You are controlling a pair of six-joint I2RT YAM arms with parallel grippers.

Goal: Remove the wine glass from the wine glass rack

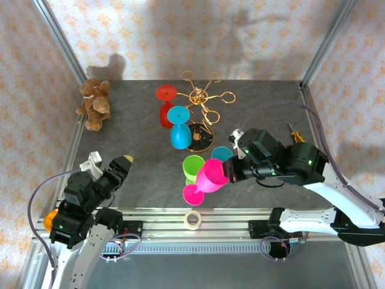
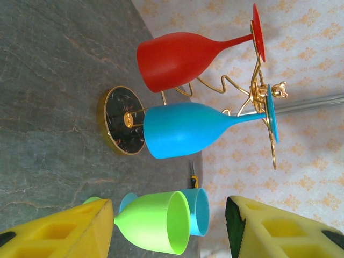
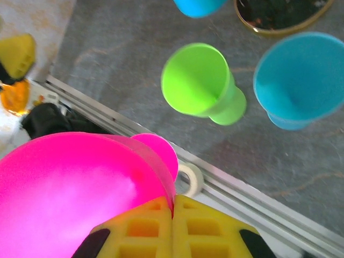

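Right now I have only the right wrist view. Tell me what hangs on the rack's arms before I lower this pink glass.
Observer: Two glasses hang bowl-down on the wine glass rack, a red glass and a blue glass.
Operator: Give me the state of the left tool.
Observer: It is open and holds nothing, near the left near corner of the table.
Operator: Describe how my glass sits.
Observer: The pink glass tilts from the right tool, which grips its rim, foot toward the near edge, beside the green glass.
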